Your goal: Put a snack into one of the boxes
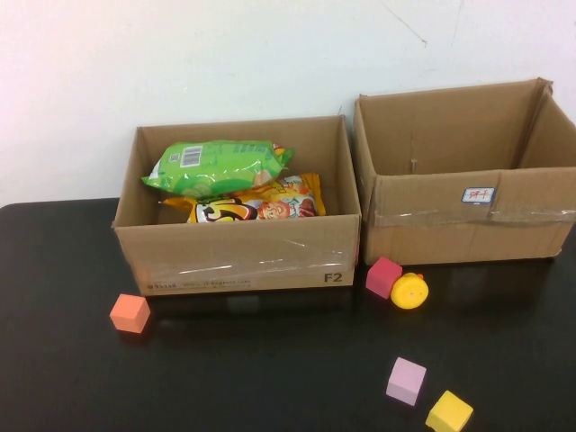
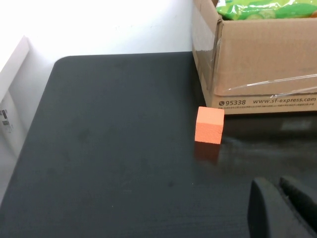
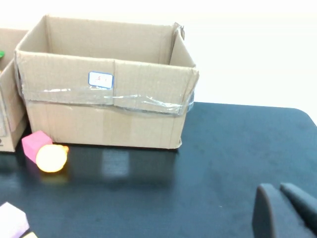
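A green snack bag (image 1: pixel 219 166) lies on an orange-yellow snack bag (image 1: pixel 256 206) inside the left cardboard box (image 1: pixel 236 256). The green bag's edge also shows in the left wrist view (image 2: pixel 267 8). The right cardboard box (image 1: pixel 468 216) looks empty; it also shows in the right wrist view (image 3: pixel 106 111). Neither arm shows in the high view. My left gripper (image 2: pixel 277 186) is shut and empty, well above the black table, well in front of the left box. My right gripper (image 3: pixel 278 188) is shut and empty over the table, to the right of the right box.
Foam blocks lie on the black table: orange (image 1: pixel 130 313) in front of the left box, magenta (image 1: pixel 383 276) beside a yellow round toy (image 1: pixel 410 291), lilac (image 1: pixel 406 381) and yellow (image 1: pixel 449 412) at the front right. A white wall stands behind the boxes.
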